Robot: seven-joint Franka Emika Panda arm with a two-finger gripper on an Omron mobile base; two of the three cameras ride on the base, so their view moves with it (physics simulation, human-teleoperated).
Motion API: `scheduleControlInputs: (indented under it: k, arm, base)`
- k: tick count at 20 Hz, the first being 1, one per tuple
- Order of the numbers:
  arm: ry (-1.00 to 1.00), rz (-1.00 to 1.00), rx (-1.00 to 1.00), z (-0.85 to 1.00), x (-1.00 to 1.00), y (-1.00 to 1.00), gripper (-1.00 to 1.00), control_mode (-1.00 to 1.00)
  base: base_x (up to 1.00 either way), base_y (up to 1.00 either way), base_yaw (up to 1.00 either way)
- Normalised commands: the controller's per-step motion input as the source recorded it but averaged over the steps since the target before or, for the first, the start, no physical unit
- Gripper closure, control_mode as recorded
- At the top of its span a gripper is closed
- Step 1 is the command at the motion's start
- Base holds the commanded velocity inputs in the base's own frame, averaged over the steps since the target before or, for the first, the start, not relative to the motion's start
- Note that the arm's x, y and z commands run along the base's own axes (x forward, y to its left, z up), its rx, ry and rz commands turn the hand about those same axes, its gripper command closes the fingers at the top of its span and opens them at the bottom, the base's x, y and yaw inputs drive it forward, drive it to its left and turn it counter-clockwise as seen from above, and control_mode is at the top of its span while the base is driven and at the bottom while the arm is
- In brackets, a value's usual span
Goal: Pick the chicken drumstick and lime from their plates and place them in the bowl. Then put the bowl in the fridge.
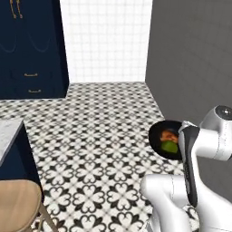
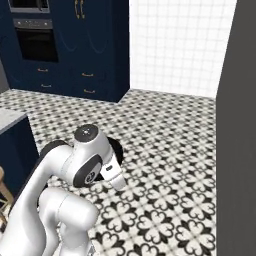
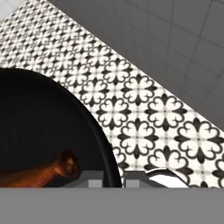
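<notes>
Gripped at its rim, the bowl (image 3: 48,131) hangs above the floor, the end effector (image 3: 113,178) pinching it. Chicken drumstick (image 3: 41,171) and lime (image 1: 169,146) lie inside. Glossy, rigid, likely slippery: keep level.

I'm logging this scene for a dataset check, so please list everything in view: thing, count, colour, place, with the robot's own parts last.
bowl: one, glossy black, held up above the floor beside the arm's wrist
chicken drumstick: one, reddish-brown, inside the bowl
lime: one, green, inside the bowl next to the drumstick
side wall: one, grey tile, rising on the right
navy cabinets: one bank, navy with gold handles, far left wall
oven: one, dark, built into the cabinets
counter: one, pale marble top on a navy base, left edge
stool: one, light wood, lower left
floor: black-and-white patterned tile
wall: white tile, at the back
arm: one, white
gripper: one, at the bowl's rim
</notes>
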Motion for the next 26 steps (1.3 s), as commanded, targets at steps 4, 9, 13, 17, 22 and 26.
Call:
scheduleControlInputs:
  k: [4,9,13,17,22,26]
  arm:
    - [0.0,0.0,0.0,0.0,0.0,0.0,1.0,1.0]
    - [0.0,0.0,0.0,0.0,0.0,0.0,1.0,1.0]
    - [0.0,0.0,0.0,0.0,0.0,0.0,1.0,1.0]
    - [0.0,0.0,0.0,0.0,0.0,0.0,1.0,1.0]
    - [0.0,0.0,0.0,0.0,0.0,0.0,1.0,1.0]
    - [0.0,0.0,0.0,0.0,0.0,0.0,1.0,1.0]
  base:
    - [1.0,-0.02,0.02]
    - [1.0,-0.09,0.02]
    - [1.0,-0.1,0.09]
    - [1.0,-0.01,0.23]
    - [1.0,0.0,0.48]
    - [1.0,-0.02,0.6]
